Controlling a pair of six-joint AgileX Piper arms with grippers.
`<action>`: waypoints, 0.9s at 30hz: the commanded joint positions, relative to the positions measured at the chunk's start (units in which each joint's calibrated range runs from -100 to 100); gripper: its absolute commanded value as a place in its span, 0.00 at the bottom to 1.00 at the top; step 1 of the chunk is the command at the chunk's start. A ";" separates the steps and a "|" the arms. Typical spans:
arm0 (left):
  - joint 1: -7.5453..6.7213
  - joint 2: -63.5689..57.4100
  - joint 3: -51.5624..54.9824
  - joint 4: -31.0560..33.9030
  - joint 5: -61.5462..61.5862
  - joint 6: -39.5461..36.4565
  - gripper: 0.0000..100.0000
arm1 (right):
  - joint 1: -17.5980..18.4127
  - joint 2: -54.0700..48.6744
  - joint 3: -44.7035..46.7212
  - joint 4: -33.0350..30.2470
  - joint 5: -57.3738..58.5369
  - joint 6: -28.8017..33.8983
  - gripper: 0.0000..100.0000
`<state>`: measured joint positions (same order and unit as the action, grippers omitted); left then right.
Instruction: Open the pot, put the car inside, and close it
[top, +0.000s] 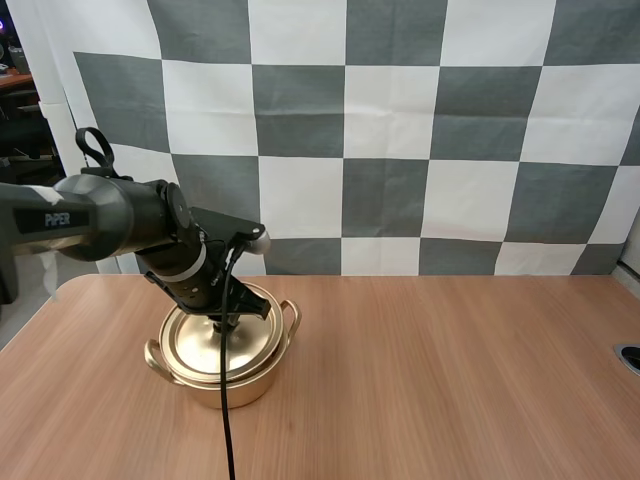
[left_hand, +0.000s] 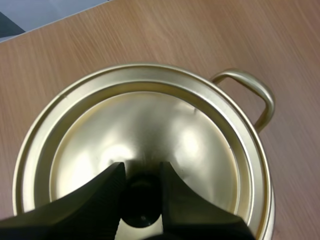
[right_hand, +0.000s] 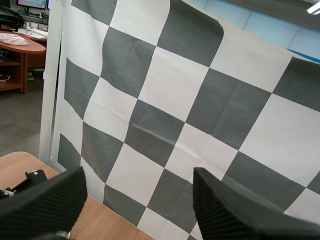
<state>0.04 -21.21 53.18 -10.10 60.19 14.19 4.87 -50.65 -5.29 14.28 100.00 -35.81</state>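
Note:
A golden pot stands on the left part of the wooden table, its golden lid seated on it. My left gripper reaches down onto the middle of the lid. In the left wrist view its two black fingers press against either side of the lid's black knob, with the lid flat on the pot's rim and one looped pot handle beside it. My right gripper is held up off the table, its ribbed fingers wide apart with nothing between them.
The wooden table stretches bare to the right of the pot. A dark round fitting sits at the table's right edge. The pot stands close to the table's left back side.

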 joint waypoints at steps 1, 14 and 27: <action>-0.01 -0.08 0.05 0.05 0.77 0.09 0.00 | -0.05 -0.03 0.07 -0.09 0.00 0.03 1.00; -0.01 -0.08 0.05 0.05 1.51 0.09 0.00 | -0.05 -0.03 0.07 -0.09 0.00 0.03 1.00; -0.01 3.65 0.05 0.05 3.46 -0.42 0.05 | -0.05 -0.03 0.07 -0.09 0.00 0.03 1.00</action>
<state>0.04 -18.15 53.18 -10.10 63.44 13.90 4.87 -50.65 -5.29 14.28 100.00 -35.81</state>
